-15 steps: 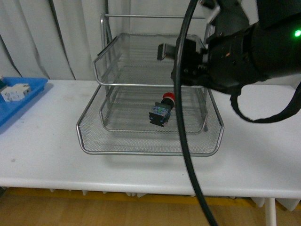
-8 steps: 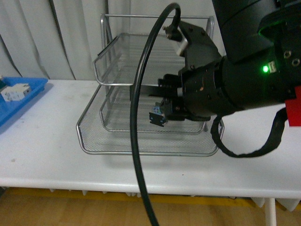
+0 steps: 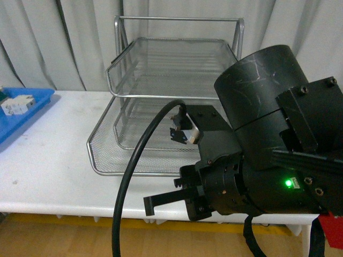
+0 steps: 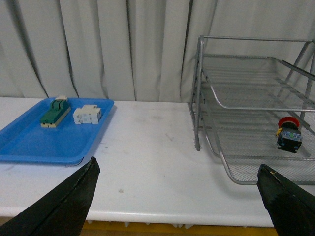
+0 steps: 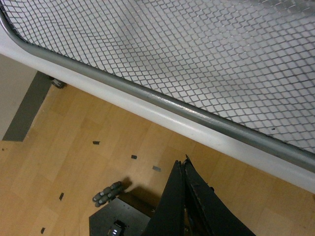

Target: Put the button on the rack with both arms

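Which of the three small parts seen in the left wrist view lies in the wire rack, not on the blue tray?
The red-capped button; the green terminal strip and white block lie on the blue tray.

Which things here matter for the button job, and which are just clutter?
Job: button, lying in the rack's lower tier; right gripper, shut; left gripper, open.
Clutter: blue tray, white block, green-and-cream strip.

Beyond my left gripper's finger, a flat blue plastic tray (image 4: 34, 142) holds a green-and-cream terminal strip (image 4: 55, 112) beside a white block part (image 4: 87, 114).
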